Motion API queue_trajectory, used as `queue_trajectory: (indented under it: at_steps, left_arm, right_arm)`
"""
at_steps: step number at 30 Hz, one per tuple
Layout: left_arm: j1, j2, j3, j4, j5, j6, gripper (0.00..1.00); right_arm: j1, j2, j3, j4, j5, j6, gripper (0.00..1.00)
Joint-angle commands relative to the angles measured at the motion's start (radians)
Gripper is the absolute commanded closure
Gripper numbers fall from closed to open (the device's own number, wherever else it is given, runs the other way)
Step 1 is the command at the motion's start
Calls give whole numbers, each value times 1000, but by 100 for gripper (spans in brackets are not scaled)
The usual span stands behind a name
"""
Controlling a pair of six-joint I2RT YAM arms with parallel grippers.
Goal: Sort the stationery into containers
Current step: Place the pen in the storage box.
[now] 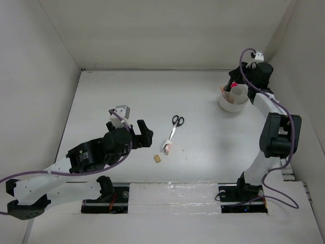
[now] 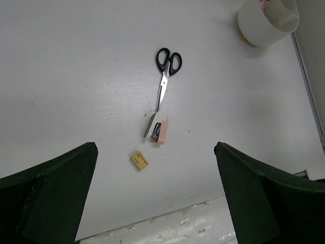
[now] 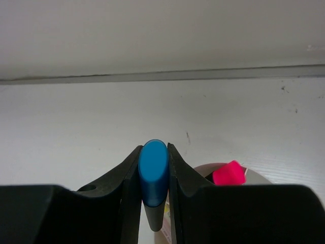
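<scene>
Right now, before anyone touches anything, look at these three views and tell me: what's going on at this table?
The right gripper is shut on a blue-capped marker, holding it just above the white tub at the far right, where a pink cap already pokes out. The left gripper hangs wide open and empty above the table. The scissors, a small pinkish stapler by their tip and a yellow eraser lie unsorted.

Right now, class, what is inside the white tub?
A pink cap sticks up inside the tub. The right gripper, shut on a blue-capped marker, hangs above it and covers much of the rest, but an orange pencil or pen can also be seen.
</scene>
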Motion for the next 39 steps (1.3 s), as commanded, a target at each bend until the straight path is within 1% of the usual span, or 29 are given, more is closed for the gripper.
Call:
queue_trajectory:
  at_steps: [1, 8, 13, 21, 23, 26, 29, 30, 34, 35, 38, 39]
  left_arm:
    - [1, 21, -16, 23, 25, 23, 0]
    - [1, 56, -16, 23, 34, 23, 0]
    - [1, 56, -16, 23, 34, 32, 0]
    - [1, 74, -16, 23, 43, 32, 0]
    - [1, 74, -16, 23, 43, 32, 0]
    - [1, 53, -16, 23, 34, 43, 0]
    - [1, 42, -16, 33, 45, 43, 0]
    - [1, 42, -16, 33, 45, 43, 0]
    - [1, 42, -16, 33, 45, 43, 0]
    - [1, 42, -16, 33, 45, 43, 0]
    - [1, 42, -16, 33, 45, 43, 0]
    - [1, 42, -16, 33, 45, 43, 0]
  right_arm:
    - [-17, 2, 75, 80, -38, -13, 100]
    - [-37, 70, 97, 80, -38, -31, 100]
    - [-48, 122, 129, 80, -73, -49, 100]
    - [-57, 140, 152, 71, -73, -59, 99]
    - [-67, 140, 152, 60, -82, -68, 96]
    - [-76, 150, 152, 60, -98, -68, 95]
    - [-76, 150, 152, 60, -98, -68, 90]
    - [-76, 150, 152, 60, -98, -68, 90]
    - [-76, 159, 152, 49, -108, -77, 84]
    - [-76, 159, 152, 49, -108, -77, 84]
    - [-76, 159, 152, 49, -122, -77, 78]
    - [-76, 159, 152, 49, -113, -77, 78]
